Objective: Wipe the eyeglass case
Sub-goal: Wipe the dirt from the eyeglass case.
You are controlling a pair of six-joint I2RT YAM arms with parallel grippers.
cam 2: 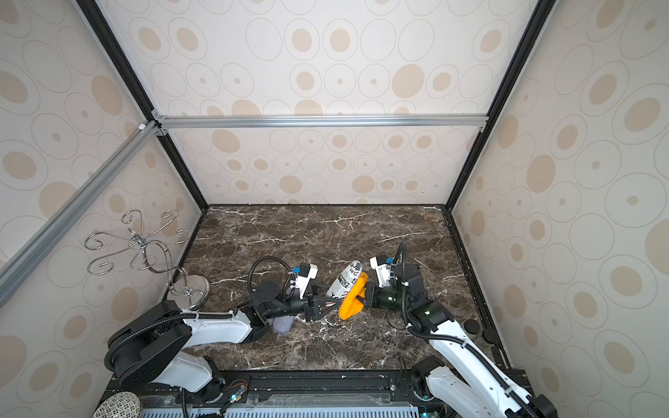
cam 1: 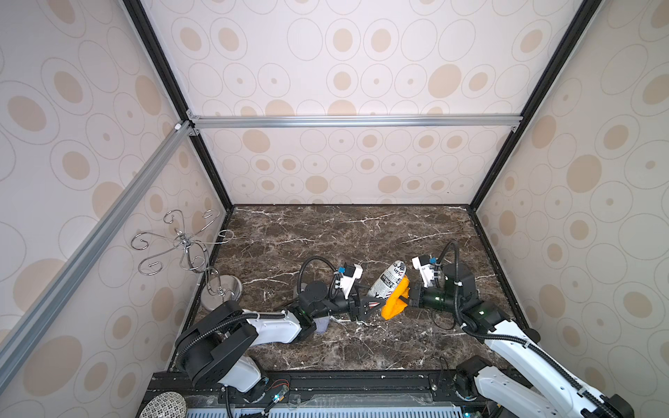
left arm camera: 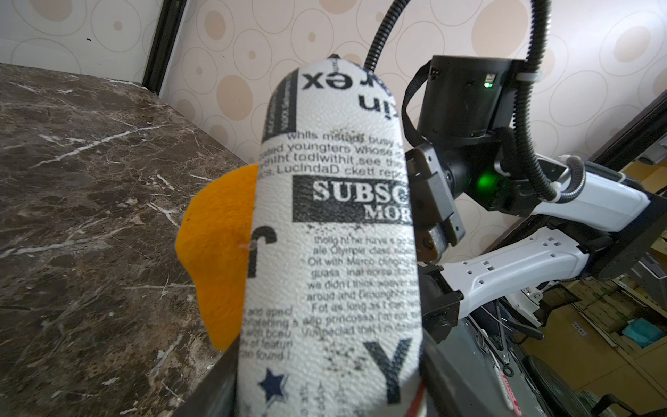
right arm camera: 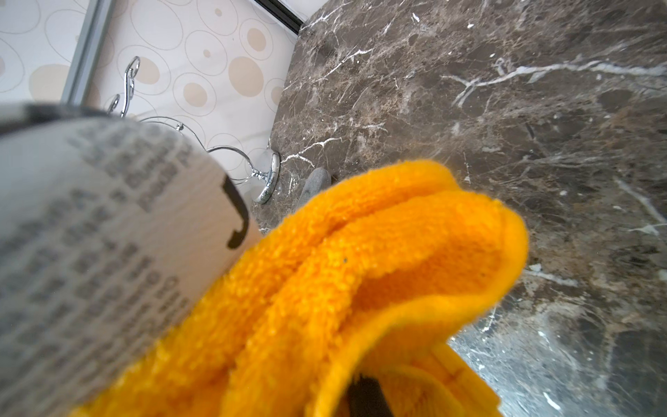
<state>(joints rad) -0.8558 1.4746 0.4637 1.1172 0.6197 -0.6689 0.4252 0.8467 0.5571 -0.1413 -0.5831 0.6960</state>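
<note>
- The left gripper is clamped on the lower end of the case. It holds the case tilted and seemingly clear of the table, near the front middle.
- The right gripper is closed on a bunched cloth, which touches the side of the case facing that arm.
- Wiping looks to be in hand, with the cloth on the lower half of that one side.
- The next move likely calls for sliding the cloth toward the free end with light pressure while the left grip stays firm. A hard push could twist the case in the jaws.
</note>
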